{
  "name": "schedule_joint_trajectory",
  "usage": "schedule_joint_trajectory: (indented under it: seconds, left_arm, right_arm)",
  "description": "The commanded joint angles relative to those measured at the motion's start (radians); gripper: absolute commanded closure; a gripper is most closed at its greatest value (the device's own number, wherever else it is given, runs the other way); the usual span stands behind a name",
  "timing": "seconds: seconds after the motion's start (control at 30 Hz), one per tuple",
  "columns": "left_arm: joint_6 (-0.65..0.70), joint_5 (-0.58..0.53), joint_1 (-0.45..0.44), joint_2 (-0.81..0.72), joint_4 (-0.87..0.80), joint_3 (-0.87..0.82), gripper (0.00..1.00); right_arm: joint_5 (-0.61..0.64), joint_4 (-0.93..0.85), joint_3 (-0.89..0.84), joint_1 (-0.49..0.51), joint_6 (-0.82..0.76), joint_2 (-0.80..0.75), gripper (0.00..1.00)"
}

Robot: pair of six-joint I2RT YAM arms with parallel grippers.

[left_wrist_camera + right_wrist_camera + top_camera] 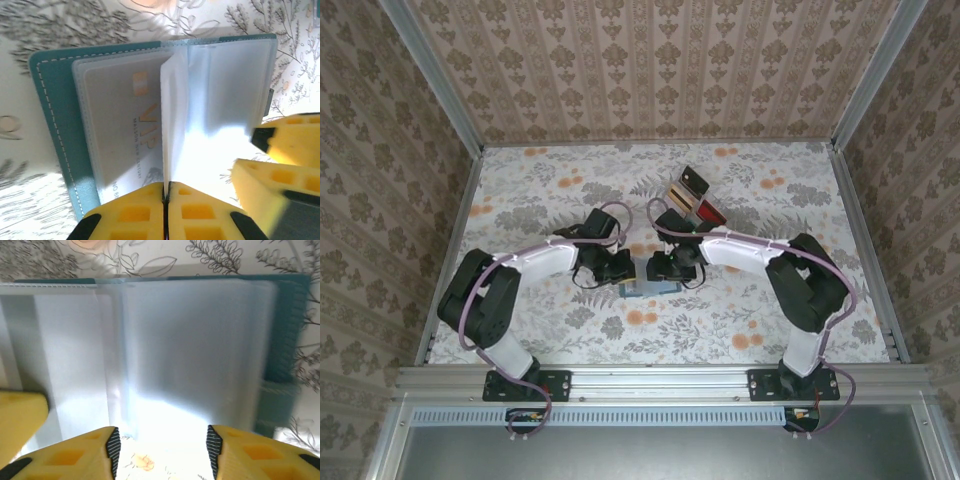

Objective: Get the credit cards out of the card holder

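The card holder (645,289) lies open on the floral table, with a teal cover (47,115) and clear plastic sleeves. A pale credit card (125,115) marked VIP sits in the left sleeve. My left gripper (166,187) is shut on the lower edge of one sleeve page (172,110), which stands upright. My right gripper (162,447) is open just short of the near edge of the right-hand sleeves (190,340), with nothing between its fingers. One right fingertip (265,137) is well in from the sleeves' right edge. In the top view both grippers meet over the holder.
A small pile of flat cards (692,198), dark, tan and red, lies behind the grippers towards the back. Patterned walls and metal rails (865,250) enclose the table on three sides. The left gripper's yellow finger (20,415) shows at the left of the right wrist view.
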Motion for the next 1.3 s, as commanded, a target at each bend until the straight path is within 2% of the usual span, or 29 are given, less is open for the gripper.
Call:
schedule_joint_trajectory:
  seconds: [0.0,0.1,0.27,0.53,0.63,0.73,0.9,1.07,1.2,1.27]
  left_arm:
    - [0.052,-0.044,0.021,-0.032,-0.086,-0.001,0.91]
    - [0.051,-0.013,0.022,-0.036,-0.066,0.004,0.83]
    - [-0.012,0.090,0.009,-0.026,0.081,-0.004,0.59]
    - [-0.111,0.160,-0.044,0.043,0.263,0.054,0.42]
    - [-0.136,0.162,-0.047,0.067,0.284,0.065,0.31]
    - [-0.132,0.134,-0.030,0.051,0.256,0.058,0.26]
    - [-0.124,0.080,0.011,-0.006,0.195,0.019,0.22]
    - [-0.140,0.034,0.024,-0.038,0.166,-0.029,0.23]
    - [-0.160,0.035,0.023,-0.037,0.177,-0.059,0.30]
    - [-0.173,0.042,0.022,-0.038,0.202,-0.078,0.37]
  right_arm:
    - [0.043,0.004,-0.032,-0.006,0.015,-0.108,0.43]
    - [0.078,0.018,-0.055,-0.013,0.023,-0.169,0.41]
    - [0.123,0.025,-0.092,-0.025,0.028,-0.235,0.39]
    - [0.171,0.053,-0.148,-0.038,0.046,-0.304,0.40]
    - [0.215,0.055,-0.167,-0.041,0.056,-0.336,0.40]
    - [0.217,0.064,-0.182,-0.045,0.050,-0.350,0.39]
    - [0.159,0.067,-0.150,-0.042,0.019,-0.290,0.41]
    - [0.127,0.054,-0.086,-0.030,0.010,-0.184,0.49]
    - [0.100,0.032,-0.022,-0.020,0.002,-0.094,0.59]
    - [0.090,0.026,0.007,-0.013,0.000,-0.052,0.65]
